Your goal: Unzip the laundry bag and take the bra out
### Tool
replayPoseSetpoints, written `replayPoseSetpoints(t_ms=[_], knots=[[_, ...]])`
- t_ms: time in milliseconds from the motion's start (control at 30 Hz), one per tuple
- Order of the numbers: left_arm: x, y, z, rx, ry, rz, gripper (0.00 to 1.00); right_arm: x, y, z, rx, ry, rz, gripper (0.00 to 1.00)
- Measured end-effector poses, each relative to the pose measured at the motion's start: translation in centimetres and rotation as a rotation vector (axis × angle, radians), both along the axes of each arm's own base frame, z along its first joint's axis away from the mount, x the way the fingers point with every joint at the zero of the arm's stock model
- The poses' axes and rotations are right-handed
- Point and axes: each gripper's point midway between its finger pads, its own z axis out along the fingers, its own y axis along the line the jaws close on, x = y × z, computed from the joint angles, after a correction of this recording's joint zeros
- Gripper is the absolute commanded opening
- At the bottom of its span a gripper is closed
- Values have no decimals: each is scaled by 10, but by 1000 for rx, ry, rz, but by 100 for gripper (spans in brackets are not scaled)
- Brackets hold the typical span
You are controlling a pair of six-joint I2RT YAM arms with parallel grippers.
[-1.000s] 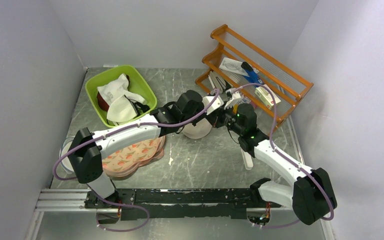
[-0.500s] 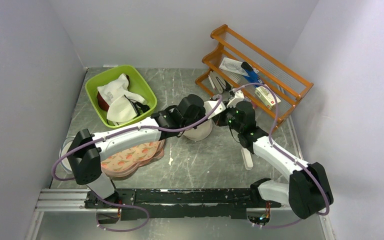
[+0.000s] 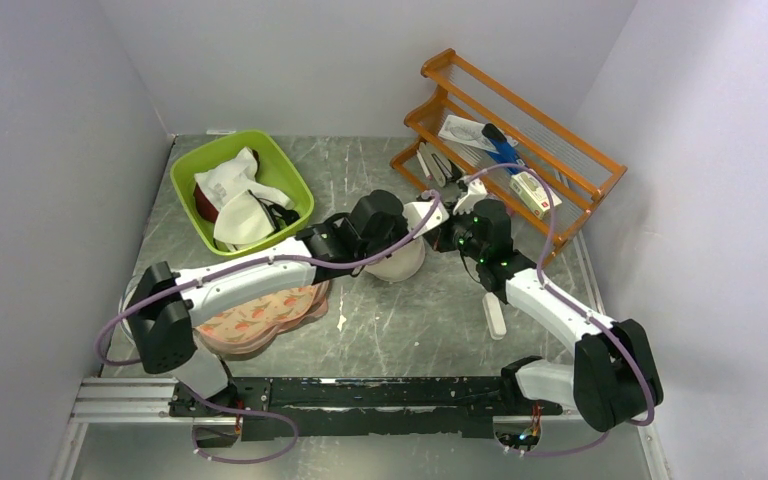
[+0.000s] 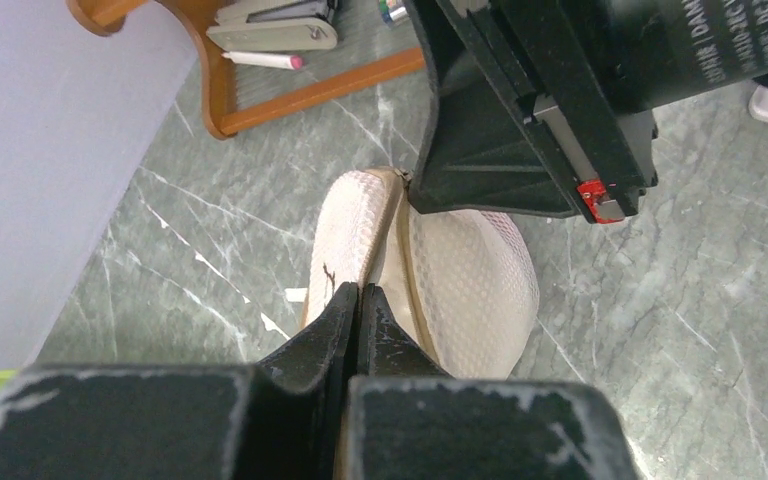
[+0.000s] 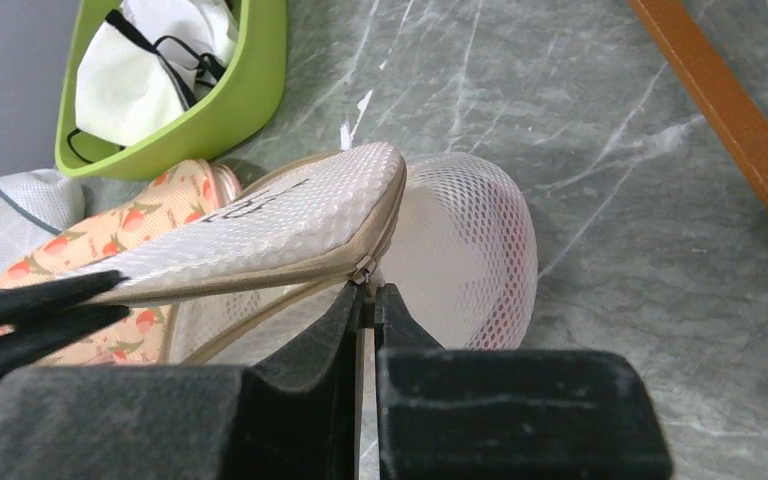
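Fingers (image 4: 315, 340) of both arms pinched shut on the laundry bag (image 3: 397, 262) at mid-table

Left gripper (image 4: 358, 295) nips the edge of the bag's lid, tips pressed together on the mesh; right gripper (image 5: 368, 292) is closed on the zipper pull (image 5: 363, 270) at the rim; the lid gapes from the drum; the bag sits just near of the wooden rack (image 3: 560, 160), right of the green basket (image 3: 290, 180) and the peach pads (image 3: 260, 315).

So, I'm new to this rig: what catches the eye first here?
Both hands meet mid-table on the small round white mesh laundry bag: the left hand pinches its rim, the right hand its zip pull. A lime-green plastic tub of garments sits back left, an orange wooden rack back right.
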Motion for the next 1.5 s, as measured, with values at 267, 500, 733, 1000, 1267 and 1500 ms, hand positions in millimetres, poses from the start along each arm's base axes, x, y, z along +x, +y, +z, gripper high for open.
replayPoseSetpoints(t_ms=[267,500,733,1000,1267,1500], knots=[[-22,17,57,-101,-67,-74,7,-1,6,13,-8,-75,66,0],[-43,15,64,-73,-70,-179,7,-4,10,25,-40,-158,134,0],[-63,9,68,-43,-52,-243,7,-8,23,22,-43,-196,249,0],[-75,10,70,-23,-14,-265,7,-12,37,22,-35,-254,364,4],[-87,12,75,-35,52,-279,7,-17,43,29,-34,-313,433,10],[-96,16,83,-92,98,-265,7,-24,52,37,-3,-325,501,26]])
